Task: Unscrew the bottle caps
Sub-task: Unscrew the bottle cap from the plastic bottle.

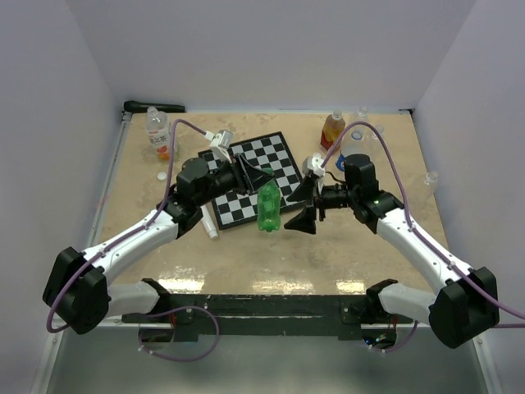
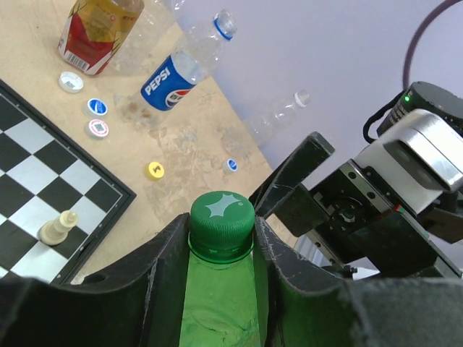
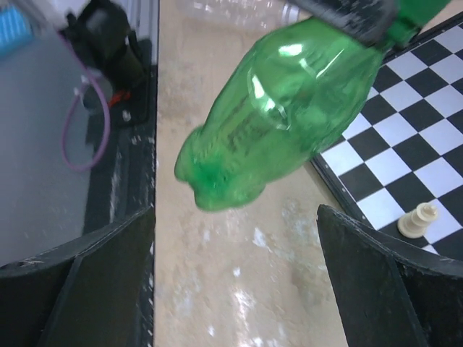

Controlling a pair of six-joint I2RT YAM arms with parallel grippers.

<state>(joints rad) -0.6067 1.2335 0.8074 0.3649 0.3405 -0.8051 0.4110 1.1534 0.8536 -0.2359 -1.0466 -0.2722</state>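
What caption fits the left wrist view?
Left gripper grips green bottle just below its green cap; loose caps lie beyond.

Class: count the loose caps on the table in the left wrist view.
5: white cap, blue cap, red cap by the chessboard; yellow cap, small blue cap farther right. Others possibly hidden.

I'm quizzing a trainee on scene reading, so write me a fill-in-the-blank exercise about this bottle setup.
1. The bottle clamped in the left pincer is ___ in colour.
2. The jaws of the right pincer stand ___.
3. The loose cap nearest the corner of the chessboard is ___ in colour.
Missing words: green, open, yellow.
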